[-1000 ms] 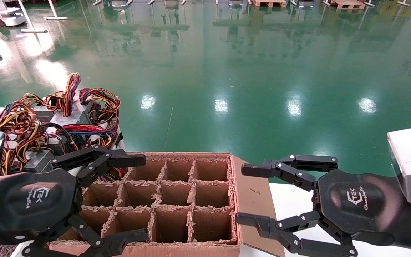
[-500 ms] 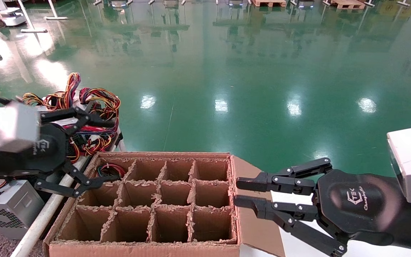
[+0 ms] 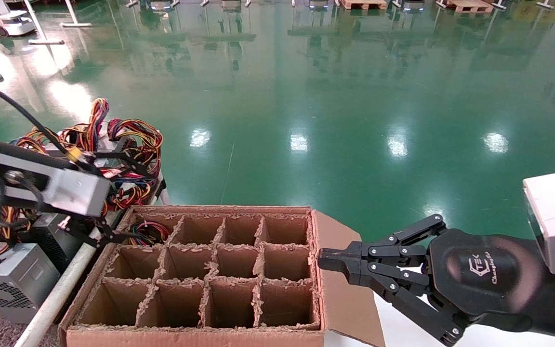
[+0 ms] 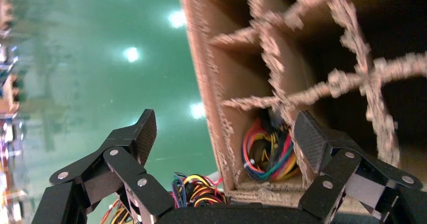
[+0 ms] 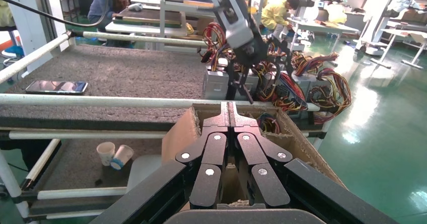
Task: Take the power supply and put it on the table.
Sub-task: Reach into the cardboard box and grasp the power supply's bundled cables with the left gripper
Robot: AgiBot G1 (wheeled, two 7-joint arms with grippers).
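Right hand [image 3: 323, 260] has pressed together; left wrist view shows left hand [image 4: 224, 133] spread.

- The head view looks forward and down from above onto the brown cardboard box with divider cells [image 3: 219, 270], with the glossy green floor [image 3: 330, 96] stretching far behind.
- The left wrist view sits very close over the box's far-left corner cell [image 4: 262, 133], looking down between the left gripper [image 4: 226, 138] fingers.
- The right wrist view looks leftward along the shut right gripper [image 5: 229, 114] across the box [image 5: 297, 138].
- All three share that box.
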